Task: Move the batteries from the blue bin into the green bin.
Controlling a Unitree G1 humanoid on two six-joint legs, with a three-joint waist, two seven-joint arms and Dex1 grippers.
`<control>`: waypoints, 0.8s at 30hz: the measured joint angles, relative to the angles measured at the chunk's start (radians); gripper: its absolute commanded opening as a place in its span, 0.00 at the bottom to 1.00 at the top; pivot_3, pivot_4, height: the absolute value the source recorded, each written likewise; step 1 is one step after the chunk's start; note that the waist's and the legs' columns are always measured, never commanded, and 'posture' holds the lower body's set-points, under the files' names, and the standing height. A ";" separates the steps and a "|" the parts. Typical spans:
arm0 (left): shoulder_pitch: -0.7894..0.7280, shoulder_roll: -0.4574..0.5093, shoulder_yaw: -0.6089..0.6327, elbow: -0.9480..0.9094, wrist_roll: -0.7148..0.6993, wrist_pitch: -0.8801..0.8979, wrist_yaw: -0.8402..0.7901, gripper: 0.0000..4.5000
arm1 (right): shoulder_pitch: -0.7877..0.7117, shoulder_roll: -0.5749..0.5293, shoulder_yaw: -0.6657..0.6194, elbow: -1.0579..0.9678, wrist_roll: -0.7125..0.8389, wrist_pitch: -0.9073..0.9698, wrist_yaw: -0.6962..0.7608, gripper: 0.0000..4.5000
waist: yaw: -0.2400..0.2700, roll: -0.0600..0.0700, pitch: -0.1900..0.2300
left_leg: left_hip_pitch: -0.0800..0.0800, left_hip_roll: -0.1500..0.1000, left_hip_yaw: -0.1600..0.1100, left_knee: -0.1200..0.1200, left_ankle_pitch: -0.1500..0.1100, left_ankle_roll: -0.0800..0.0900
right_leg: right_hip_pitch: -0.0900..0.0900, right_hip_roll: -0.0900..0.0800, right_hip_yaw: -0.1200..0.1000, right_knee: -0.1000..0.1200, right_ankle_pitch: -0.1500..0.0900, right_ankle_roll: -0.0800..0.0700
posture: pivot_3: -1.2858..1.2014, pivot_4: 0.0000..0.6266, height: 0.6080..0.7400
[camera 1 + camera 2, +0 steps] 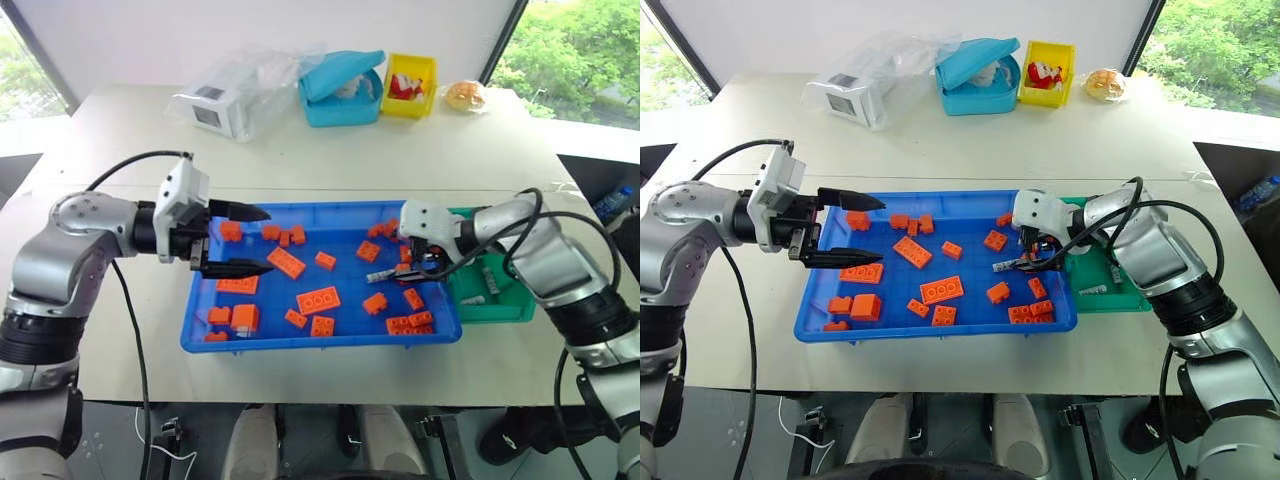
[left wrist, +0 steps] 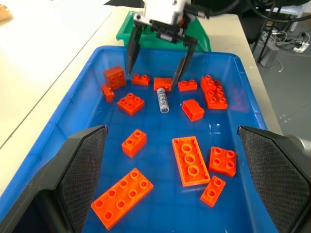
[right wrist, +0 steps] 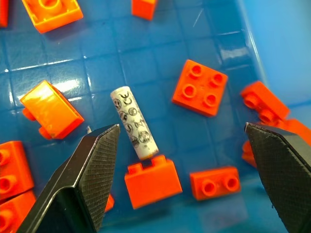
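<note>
Jaws of both grippers are standing wide and gripping nothing: the right gripper [image 3: 180, 179] is hovering over a battery [image 3: 134, 122] lying among orange bricks [image 1: 318, 299] in the blue bin [image 1: 200, 320], the left gripper [image 1: 240, 240] over the bin's left end. Pale counter [image 1: 330, 150] is sitting by windows. Green bin [image 1: 500, 310] is touching the blue one, batteries [image 1: 489, 275] inside. Battery print is unreadable.

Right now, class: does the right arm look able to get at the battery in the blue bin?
Probably yes. The right claw hangs open just above the battery, nothing over it. One orange brick touches its end and could crowd a finger.
</note>
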 measured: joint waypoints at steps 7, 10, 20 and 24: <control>-0.006 -0.001 -0.001 0.004 0.001 -0.001 -0.005 1.00 | 0.024 0.018 0.032 -0.001 -0.014 -0.023 0.007 0.94 | 0.003 0.000 0.000 | 0.000 0.000 0.000 0.000 0.000 0.000 | 0.001 0.000 0.000 0.000 0.000 0.000 | 0.52 0.24 0.97; -0.006 -0.001 -0.001 0.005 0.001 -0.001 -0.008 1.00 | 0.027 0.019 0.037 -0.003 -0.014 -0.017 0.012 0.77 | 0.005 0.000 0.000 | 0.000 0.000 0.000 0.000 0.000 0.000 | 0.001 0.000 0.000 0.000 0.000 0.000 | 0.52 0.24 0.97; -0.006 -0.001 -0.001 0.005 0.007 -0.001 -0.009 1.00 | 0.029 0.022 0.044 -0.017 -0.025 -0.008 0.028 0.09 | 0.003 0.000 0.000 | 0.000 0.000 0.000 0.000 0.000 0.000 | 0.000 0.000 0.000 0.000 0.000 0.000 | 0.52 0.24 0.97; -0.006 -0.002 -0.001 0.007 0.009 -0.001 -0.009 1.00 | 0.028 0.023 0.054 -0.029 -0.031 0.007 0.047 0.09 | 0.001 0.000 0.000 | 0.000 0.000 0.000 0.000 0.000 0.000 | 0.001 0.000 0.000 0.000 0.000 0.000 | 0.52 0.24 0.97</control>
